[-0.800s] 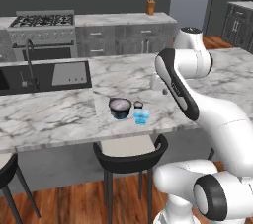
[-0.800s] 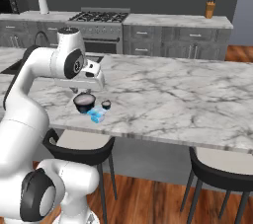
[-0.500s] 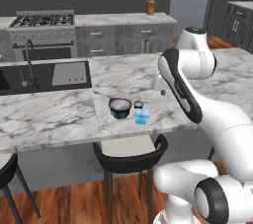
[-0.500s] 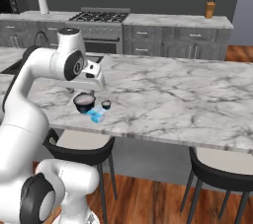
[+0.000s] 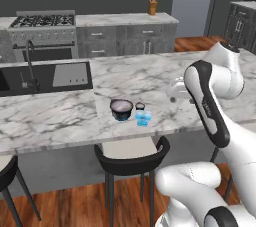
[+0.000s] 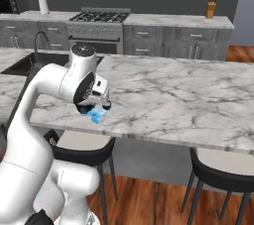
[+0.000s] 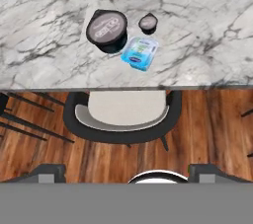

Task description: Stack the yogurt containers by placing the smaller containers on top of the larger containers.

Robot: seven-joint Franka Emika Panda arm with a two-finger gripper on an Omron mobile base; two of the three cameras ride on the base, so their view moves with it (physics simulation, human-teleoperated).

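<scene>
Three yogurt containers sit close together near the front edge of the marble island (image 5: 150,71). The larger container is a wide dark tub (image 5: 121,109) (image 7: 107,30) with a pale top. Just right of it stand the smaller containers: a tiny dark cup (image 5: 140,106) (image 7: 147,22) and, in front, a light-blue cup (image 5: 143,117) (image 6: 96,115) (image 7: 140,53). All three stand apart on the counter, none stacked. My gripper (image 7: 127,172) is open and empty, with its fingertips (image 7: 47,172) wide apart. It hangs high above and well short of the containers, looking down at them. In the right base view my arm hides most of the dark tub.
A black stool (image 5: 131,153) (image 7: 123,114) stands under the counter edge right below the containers, over a wooden floor. A sink with a faucet (image 5: 30,66) lies in the island to the left. A second stool (image 6: 223,169) shows at the right of the right base view.
My arm has swung a little to the right in the left base view, and its hand now covers the dark tub in the right base view. The containers have not moved.
</scene>
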